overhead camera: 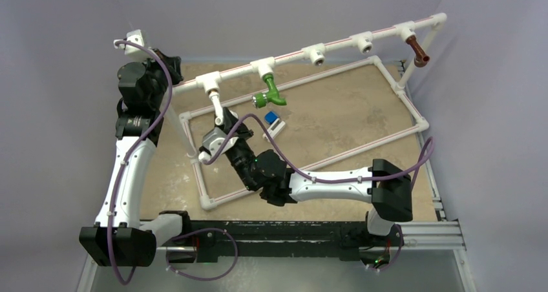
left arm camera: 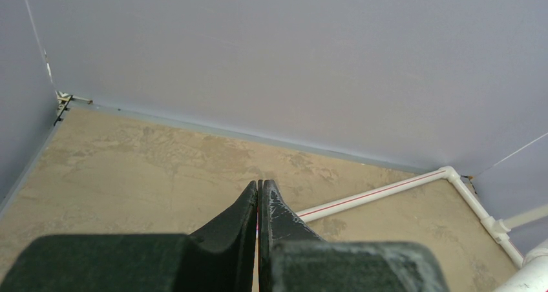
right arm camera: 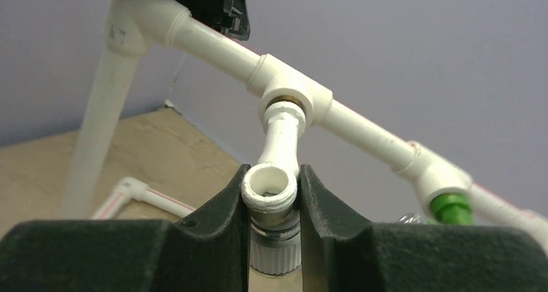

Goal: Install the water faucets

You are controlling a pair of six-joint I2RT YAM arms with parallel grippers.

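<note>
The white faucet [overhead camera: 216, 108] hangs from the leftmost tee [overhead camera: 208, 83] of the raised pipe. My right gripper [overhead camera: 216, 132] is shut on it. In the right wrist view the faucet's spout mouth [right arm camera: 269, 187] sits clamped between the fingers, its ribbed knob below, its stem running up into the tee [right arm camera: 294, 98]. The green faucet [overhead camera: 271, 92] hangs from the second tee, its collar in the right wrist view [right arm camera: 450, 208]. The brown faucet [overhead camera: 419, 52] hangs from the far right tee. My left gripper [left arm camera: 260, 187] is shut and empty, raised near the frame's back left corner.
A small blue-and-white block [overhead camera: 274, 121] lies on the tan board inside the floor pipe rectangle [overhead camera: 400, 98]. Two open tees [overhead camera: 316, 53] [overhead camera: 363, 43] sit on the raised pipe. Grey walls close in at the back and sides.
</note>
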